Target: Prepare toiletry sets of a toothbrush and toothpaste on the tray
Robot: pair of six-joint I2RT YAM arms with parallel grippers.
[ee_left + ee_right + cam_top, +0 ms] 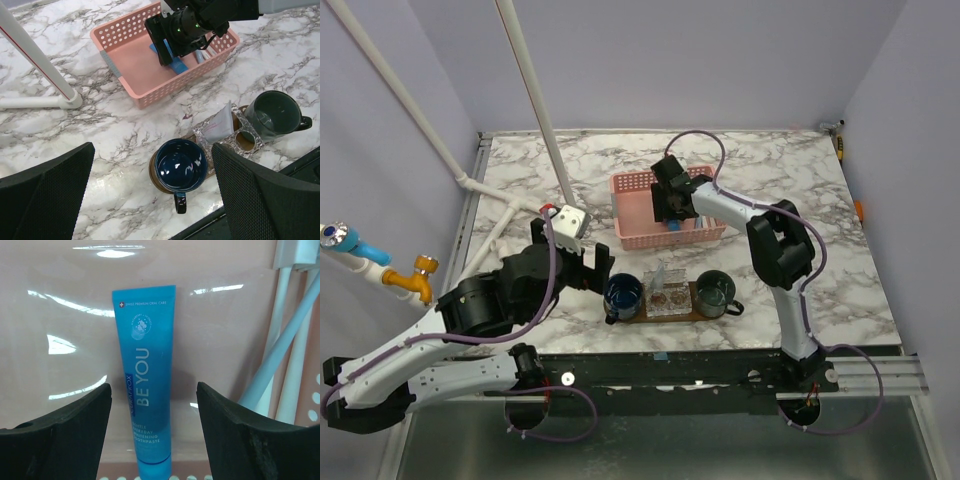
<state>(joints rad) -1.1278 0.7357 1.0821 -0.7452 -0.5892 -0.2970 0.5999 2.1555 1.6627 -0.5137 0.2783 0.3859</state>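
Observation:
A blue toothpaste tube [146, 375] lies flat on the floor of the pink basket [633, 186], cap end toward me. My right gripper [152, 435] is down in the basket, open, one finger on each side of the tube with a gap on both. Pale toothbrush handles [280, 345] lie along the basket's right wall. The dark brown tray [152, 172] sits near the table's front under a blue cup [181, 165] and a green cup [274, 112]. My left gripper [155, 200] hangs open above the blue cup, holding nothing.
Between the cups, a clear glass holder [239, 139] on the tray has a pale flat packet [218, 126] leaning in it. White pipes [535, 110] run across the table's back left. The right arm [775, 245] arches over the table's right half.

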